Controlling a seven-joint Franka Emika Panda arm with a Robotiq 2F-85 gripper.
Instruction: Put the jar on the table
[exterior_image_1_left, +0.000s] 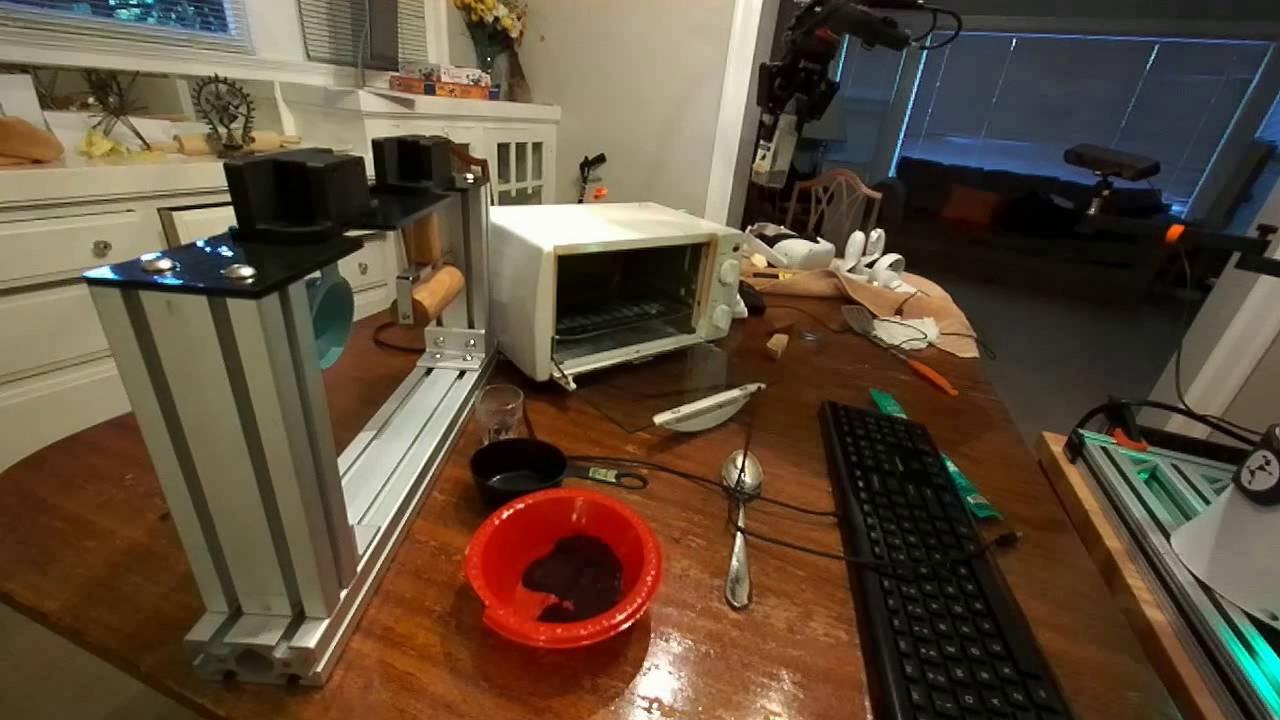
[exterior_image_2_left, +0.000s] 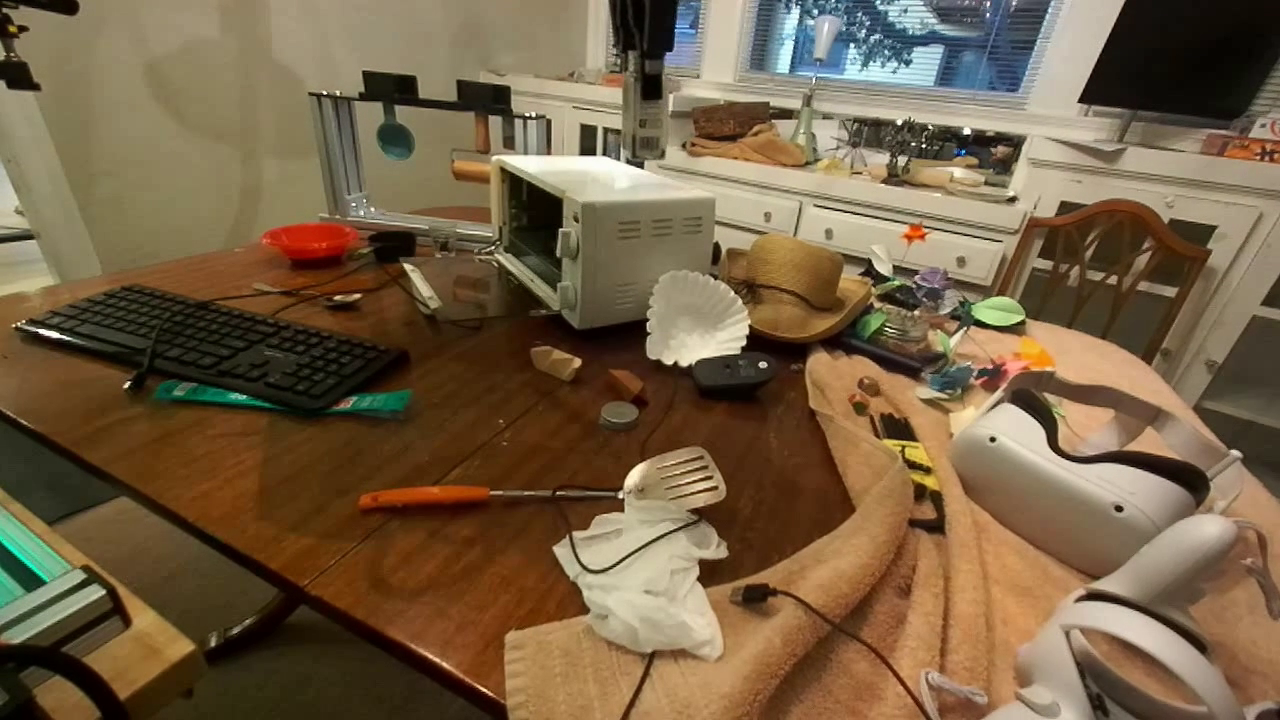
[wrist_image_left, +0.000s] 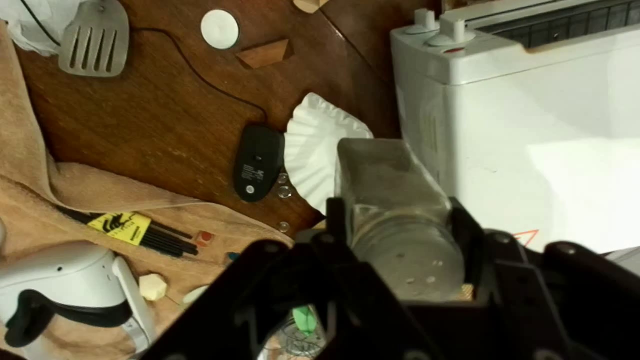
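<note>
The task is judged to be at its carrying step. A transparent, square-sided jar (wrist_image_left: 390, 175) with a round upper end is clamped in the black two-fingered hand (wrist_image_left: 397, 222) and, as seen in both exterior views, is held up above the glossy reddish-brown wooden table (exterior_image_2_left: 470, 430), so the placing has yet to be done. For the next move, the jar would need to be brought over firm, level wood, lowered with its base kept flat, and let go only once contact is made. Whether it is glass or plastic cannot be told, so a gentle touchdown is advised.

Across the table, from left to right in an exterior view, a long black keyboard (exterior_image_2_left: 210, 345), a round red bowl (exterior_image_2_left: 310, 243), an orange-handled slotted metal spatula (exterior_image_2_left: 430, 497) and a boxy white toaster oven (exterior_image_2_left: 640, 245) are found. Near the toaster oven a fluted white paper filter (exterior_image_2_left: 697, 320) is seen, then a black computer mouse (exterior_image_2_left: 735, 374), a brimmed woven straw hat (exterior_image_2_left: 795, 270), and a tan cloth towel (exterior_image_2_left: 850, 570) on which a white plastic headset (exterior_image_2_left: 1070, 480) is laid.

In the room behind, a plain pale wall (exterior_image_2_left: 200, 150), white-blinded windows (exterior_image_2_left: 900, 60) above white drawers (exterior_image_2_left: 860, 230) and a brown wooden openwork-backed chair (exterior_image_2_left: 1110, 212) are made out.
</note>
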